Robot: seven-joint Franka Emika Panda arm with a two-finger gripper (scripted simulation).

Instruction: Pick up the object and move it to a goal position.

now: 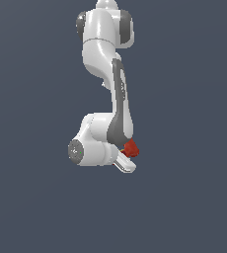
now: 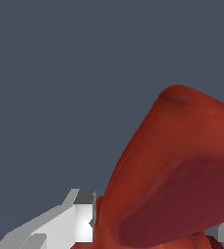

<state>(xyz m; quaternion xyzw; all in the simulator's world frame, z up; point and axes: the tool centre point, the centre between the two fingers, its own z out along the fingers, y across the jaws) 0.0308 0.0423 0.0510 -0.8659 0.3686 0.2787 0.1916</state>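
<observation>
Red-orange and rounded, the toy drill (image 2: 177, 170) fills the lower right part of my wrist view, its upper surface brighter and its lower body a darker red. It sits between my two fingers (image 2: 77, 221): one grey-white finger shows beside it on one side, touching its edge, and a small piece of the other finger shows at the opposite edge of the picture. My claw (image 2: 153, 228) is clamped on the toy drill, fingers pressed against it from both sides.

From the exterior view, my arm (image 1: 105, 44) hangs down from the top of the picture, white with dark grey panels, and bends at the wrist toward the exterior view's right. My claw (image 1: 128, 157) is at the lowest point of the arm. The toy drill (image 1: 131, 147) shows there as a small red lump, partly hidden behind the grey forearm cover, just above one pale finger (image 1: 124, 164).

Behind everything is a plain dark blue-grey backdrop (image 1: 194, 123). No surface shows under the toy drill in either view; it is carried clear in my grip.
</observation>
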